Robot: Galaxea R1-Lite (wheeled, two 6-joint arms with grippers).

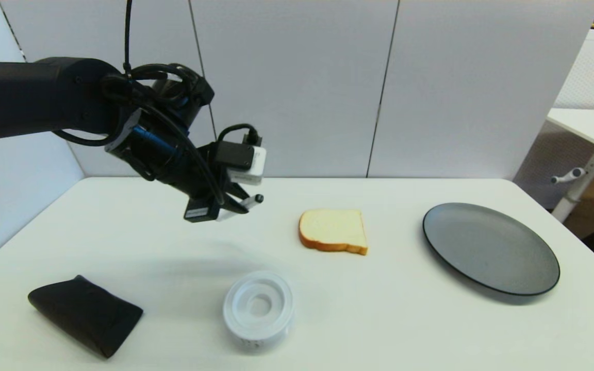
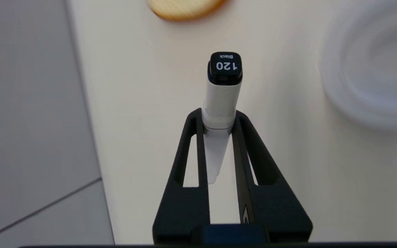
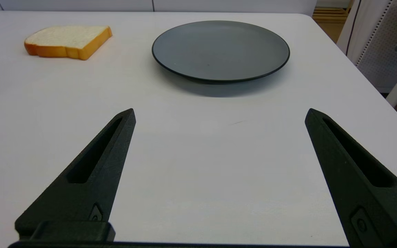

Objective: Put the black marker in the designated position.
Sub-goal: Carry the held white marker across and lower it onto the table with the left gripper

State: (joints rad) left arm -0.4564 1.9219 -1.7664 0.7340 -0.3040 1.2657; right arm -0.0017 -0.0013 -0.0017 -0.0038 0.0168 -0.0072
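Now your left tool (image 1: 235, 205) is in the air above the bench (image 1: 173, 242), on its far left part, and its two fingers (image 2: 198, 137) are pinched on the white barrel of the black marker (image 2: 222, 96). The marker sticks out past the fingertips with its dark cap forward, and in the head view it points toward the bread slice (image 1: 333, 230). I judge that the step in hand is to carry the marker and lay it on a bare patch of the bench; no outline shows where, so choose free surface apart from the white ring-shaped object (image 1: 259, 309), the black pouch (image 1: 85, 313) and the dark grey plate (image 1: 490, 248). Please come down slowly and bring the barrel close to level before you release, because a round pen that drops from height will probably roll. Spread the fingers only when the marker touches the bench, then lift straight up so that a finger does not push it. The right tool (image 3: 219, 117) is spread wide and idle, low over the bench in front of the plate.
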